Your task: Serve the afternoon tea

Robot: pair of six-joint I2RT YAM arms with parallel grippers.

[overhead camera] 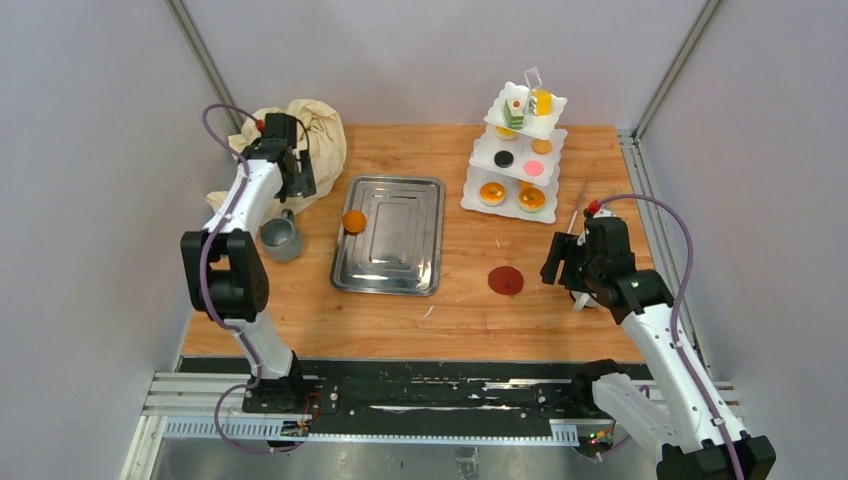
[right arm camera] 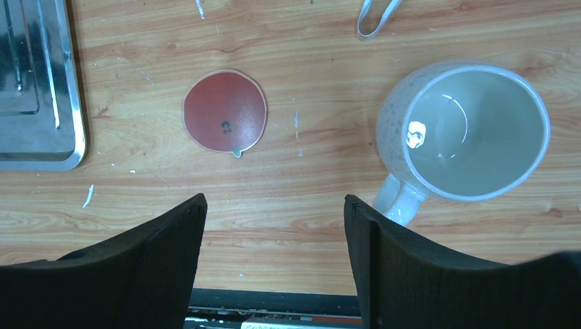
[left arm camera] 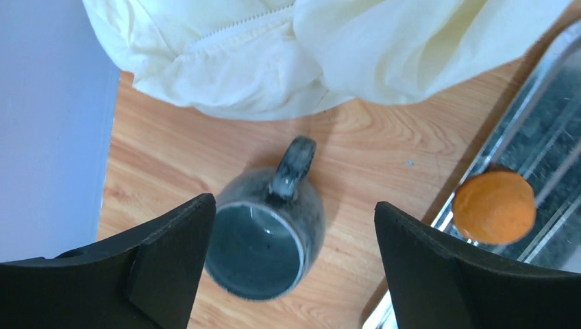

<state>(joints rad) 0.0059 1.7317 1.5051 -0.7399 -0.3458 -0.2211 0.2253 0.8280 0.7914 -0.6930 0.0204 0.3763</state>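
Hovering with its fingers spread wide and empty, the left gripper [left arm camera: 293, 236] frames the grey mug [left arm camera: 255, 248] at the lower centre of the left wrist view. The mug stands upright on bare wood, its handle pointing up the frame toward the cream cloth [left arm camera: 274, 55]. At the right edge of that view an orange cake [left arm camera: 495, 206] sits at the near edge of the steel tray [left arm camera: 548, 137].

In the right wrist view the right gripper [right arm camera: 274, 219], likewise wide and holding nothing, hangs at lower centre. The off-white mug [right arm camera: 473, 130] stands to its right, outside the fingers, and a red disc [right arm camera: 225, 110] lies up and to its left. The white three-tier stand [overhead camera: 484, 152], in the upper right of the overhead view, carries the other cakes.

The step in hand appears to be fetching the mugs. Next, the left arm would likely need to descend and close on the grey mug's wall or handle — while the right would have to shift rightward to centre on its own mug.
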